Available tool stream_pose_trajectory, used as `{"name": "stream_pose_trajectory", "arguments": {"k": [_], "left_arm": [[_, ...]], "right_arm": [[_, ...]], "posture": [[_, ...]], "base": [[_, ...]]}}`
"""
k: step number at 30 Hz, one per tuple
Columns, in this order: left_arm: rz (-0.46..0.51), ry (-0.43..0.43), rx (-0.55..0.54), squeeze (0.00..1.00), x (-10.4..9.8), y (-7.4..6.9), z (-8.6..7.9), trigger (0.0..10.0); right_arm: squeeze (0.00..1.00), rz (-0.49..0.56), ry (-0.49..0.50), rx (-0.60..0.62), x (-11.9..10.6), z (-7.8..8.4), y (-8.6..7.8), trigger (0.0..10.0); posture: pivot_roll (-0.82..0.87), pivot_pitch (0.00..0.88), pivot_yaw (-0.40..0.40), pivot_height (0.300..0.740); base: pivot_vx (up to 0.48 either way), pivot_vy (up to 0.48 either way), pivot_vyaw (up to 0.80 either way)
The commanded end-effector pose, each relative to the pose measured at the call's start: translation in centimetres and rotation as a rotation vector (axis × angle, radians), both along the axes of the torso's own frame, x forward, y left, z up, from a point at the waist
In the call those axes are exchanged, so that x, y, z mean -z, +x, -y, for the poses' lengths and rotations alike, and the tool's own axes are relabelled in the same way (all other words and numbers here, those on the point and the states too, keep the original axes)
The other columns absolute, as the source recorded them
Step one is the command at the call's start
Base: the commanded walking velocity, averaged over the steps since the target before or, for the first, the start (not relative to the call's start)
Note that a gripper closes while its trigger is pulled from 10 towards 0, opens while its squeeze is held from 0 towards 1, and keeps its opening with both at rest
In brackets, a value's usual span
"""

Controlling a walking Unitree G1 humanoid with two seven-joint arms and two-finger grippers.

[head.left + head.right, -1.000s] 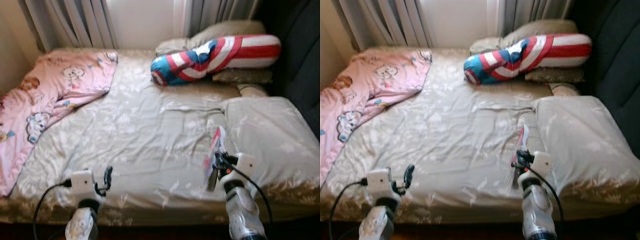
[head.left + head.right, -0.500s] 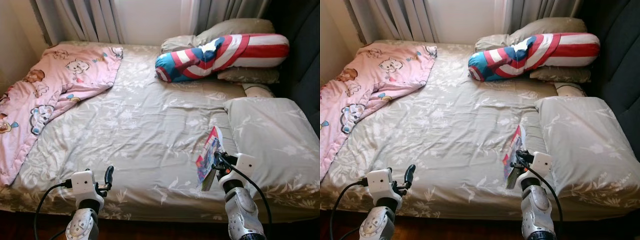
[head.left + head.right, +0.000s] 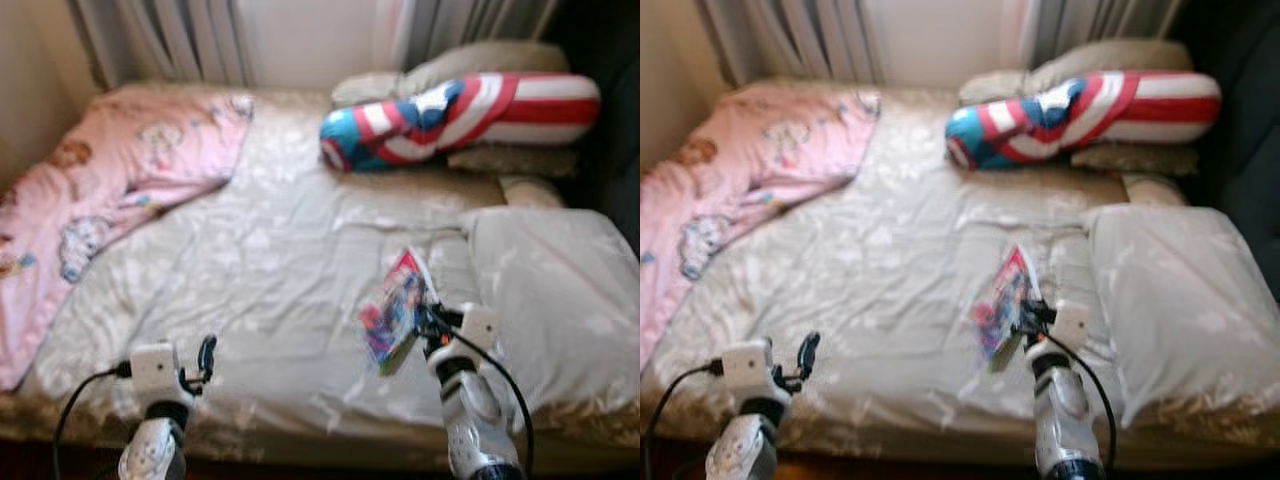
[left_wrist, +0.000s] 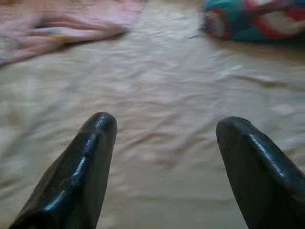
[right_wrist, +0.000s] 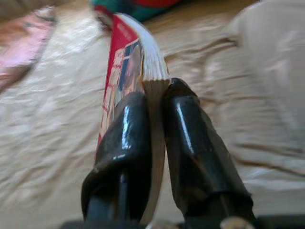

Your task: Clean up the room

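book point(image 3: 395, 312): thin paperback, red-edged colourful cover, white page block
state: pinched between the right gripper point(image 5: 155, 102) fingers, lifted off the bed point(image 3: 280, 260)
pose: tilted, cover facing 9 o'clock
place: over the sheet, at 9 o'clock of the near pillow point(image 3: 560, 290)

Left gripper point(image 4: 164, 143) agape, right gripper point(image 5: 155, 119) clamped

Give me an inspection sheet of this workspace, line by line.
Surface: bed, beige floral sheet, wrinkled.
Job's things: book, red cover, held above the sheet.
Clutter: pink blanket at the bed's left; striped bolster and pillow at the right.
Grippers: right gripper shut on the book; left gripper open, holding nothing.
Cables: black cable at the left wrist.
Surroundings: curtains behind the bed.
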State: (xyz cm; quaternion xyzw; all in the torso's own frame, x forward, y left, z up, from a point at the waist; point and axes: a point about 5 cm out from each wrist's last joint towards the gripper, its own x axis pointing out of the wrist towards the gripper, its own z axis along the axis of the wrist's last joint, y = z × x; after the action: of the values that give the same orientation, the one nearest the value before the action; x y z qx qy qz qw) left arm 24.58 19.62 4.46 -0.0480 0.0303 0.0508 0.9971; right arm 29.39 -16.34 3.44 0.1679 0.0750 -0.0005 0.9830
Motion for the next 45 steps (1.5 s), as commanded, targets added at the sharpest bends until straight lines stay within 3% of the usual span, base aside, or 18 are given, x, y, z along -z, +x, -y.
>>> {"name": "stream_pose_trajectory", "arguments": {"k": [1,23,35,45], "left_arm": [[-0.009,0.019,-0.011,0.00,0.0,-0.4,-0.7,10.0],[0.027,0.042,-0.008,0.00,-1.1,-0.6,-1.2,10.0],[0.080,0.027,-0.025,0.00,-2.6,-0.2,-1.4,10.0],[0.078,0.033,-0.018,0.00,-2.5,-0.1,-1.6,10.0]], "right_arm": [[0.00,0.033,0.000,0.004,-0.7,-0.1,0.5,10.0],[0.00,0.021,0.015,-0.048,-0.7,-1.2,0.7,10.0],[0.00,0.027,0.002,-0.061,-0.7,-1.3,0.7,10.0],[0.00,0.011,0.004,-0.067,-0.7,-1.7,1.1,10.0]], "posture": [[0.00,0.110,-0.045,0.740],[0.01,0.121,-0.040,0.740],[0.01,0.106,-0.030,0.675],[0.01,0.093,-0.024,0.675]], "base": [[0.000,0.000,0.00],[0.000,0.000,0.00],[0.000,0.000,0.00],[0.000,0.000,0.00]]}}
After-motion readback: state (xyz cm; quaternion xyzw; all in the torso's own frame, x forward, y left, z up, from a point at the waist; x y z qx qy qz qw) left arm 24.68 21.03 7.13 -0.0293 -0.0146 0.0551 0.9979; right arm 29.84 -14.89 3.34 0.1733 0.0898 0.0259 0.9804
